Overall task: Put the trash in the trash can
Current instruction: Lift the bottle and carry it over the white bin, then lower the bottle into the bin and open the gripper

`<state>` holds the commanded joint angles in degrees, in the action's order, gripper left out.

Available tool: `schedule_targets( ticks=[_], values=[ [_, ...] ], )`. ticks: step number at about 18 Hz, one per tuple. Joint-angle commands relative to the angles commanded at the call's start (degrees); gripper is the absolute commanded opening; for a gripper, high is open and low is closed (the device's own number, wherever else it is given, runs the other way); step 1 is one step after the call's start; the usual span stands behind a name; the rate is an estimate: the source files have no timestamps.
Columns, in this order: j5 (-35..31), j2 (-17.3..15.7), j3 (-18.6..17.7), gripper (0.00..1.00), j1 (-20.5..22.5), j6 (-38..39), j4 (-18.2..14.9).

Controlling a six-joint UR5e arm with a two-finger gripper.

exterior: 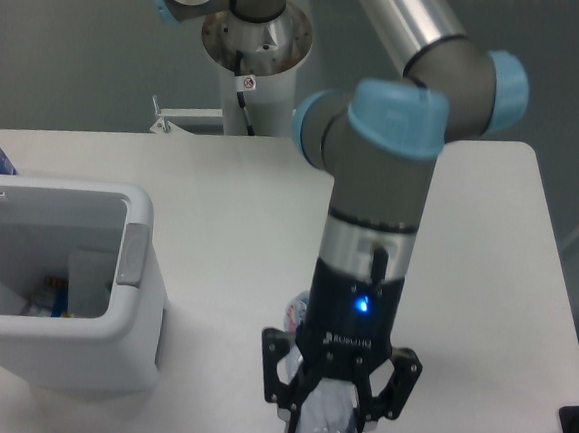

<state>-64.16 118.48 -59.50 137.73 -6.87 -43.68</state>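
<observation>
Your end effector (334, 421) is closed around the clear bottle (328, 432). Expect it light, slippery and crushable; grip mid-body, gently.

Robot arm of silver tubes and grey joints with light-blue caps, a small blue indicator light just above the black two-finger end effector (336, 418), which bears pale lettering.
</observation>
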Motion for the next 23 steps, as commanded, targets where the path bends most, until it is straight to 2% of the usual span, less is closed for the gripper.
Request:
schedule_targets(
  ticks=[7, 15, 21, 22, 23],
  values=[
    [0.18, -4.40, -2.72, 0.59, -5.98, 3.00, 0.00],
    [0.79, -5.28, -3.69, 0.59, -11.60, 4.84, 0.00],
    [0.88, -5.37, -9.22, 0.60, -16.71, 4.85, 0.00],
    [0.88, -5.28, -9.58, 0.63, -16.79, 4.85, 0.00],
    [0.88, -5.11, -9.67, 0.81, -17.23, 4.85, 0.00]
  ],
)
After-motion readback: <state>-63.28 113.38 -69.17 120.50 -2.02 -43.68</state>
